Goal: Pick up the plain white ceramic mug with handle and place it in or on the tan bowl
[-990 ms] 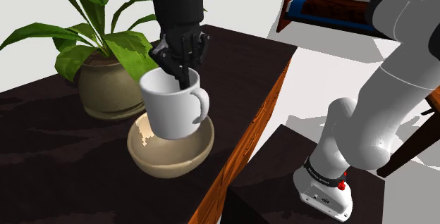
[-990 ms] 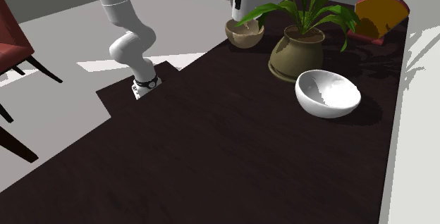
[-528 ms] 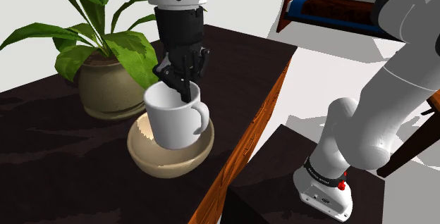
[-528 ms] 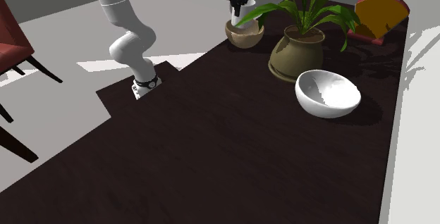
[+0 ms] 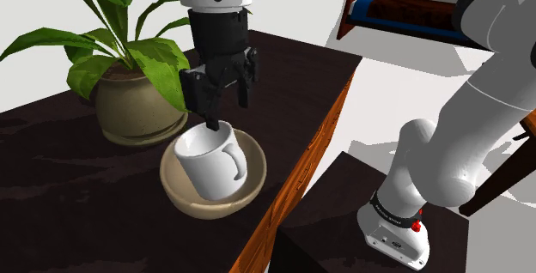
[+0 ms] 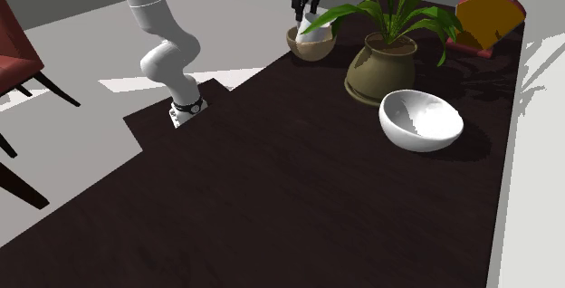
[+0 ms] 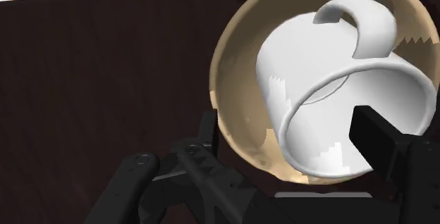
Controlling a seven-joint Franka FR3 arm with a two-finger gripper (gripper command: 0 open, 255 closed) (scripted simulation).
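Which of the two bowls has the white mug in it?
The tan bowl at the table's edge; the mug lies tilted in it. The white bowl stands apart, past the potted plant.

Potted plant (image 5: pixel 129 100) just beside tan bowl (image 5: pixel 199 204); open tabletop (image 5: pixel 77 215) at shoulder view's lower left

White mug (image 5: pixel 209 164), tan bowl (image 5: pixel 185 196).

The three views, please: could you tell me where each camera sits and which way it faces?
Shoulder view: beside the stand, looking down across the dark table at the white handled mug tilted in the tan bowl; the white arm and open black gripper show.
Second exterior view: from the table's opposite end, facing the arm; arm and gripper show.
Wrist view: on the hand, looking down into the bowl; both fingers show.
Shared: mug and bowl.
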